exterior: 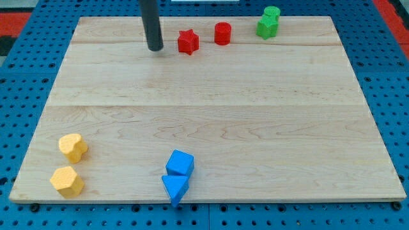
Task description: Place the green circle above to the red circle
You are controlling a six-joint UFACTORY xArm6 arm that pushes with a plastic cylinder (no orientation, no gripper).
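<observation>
My tip (154,48) rests on the tabletop (211,115) at nine o'clock of the red star (188,41); the rod has no tool. The green circle (271,12) sits at two o'clock of the red circle (222,33).

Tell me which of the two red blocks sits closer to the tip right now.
The red star. It lies just to the view's right of my tip, while the red circle sits farther right, beyond the star, toward the green blocks.

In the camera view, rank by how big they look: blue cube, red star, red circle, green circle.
1. blue cube, though it sits nearest the view's bottom, which may inflate it.
2. red star and red circle, too alike to split.
3. green circle, partly hidden by another green block.
</observation>
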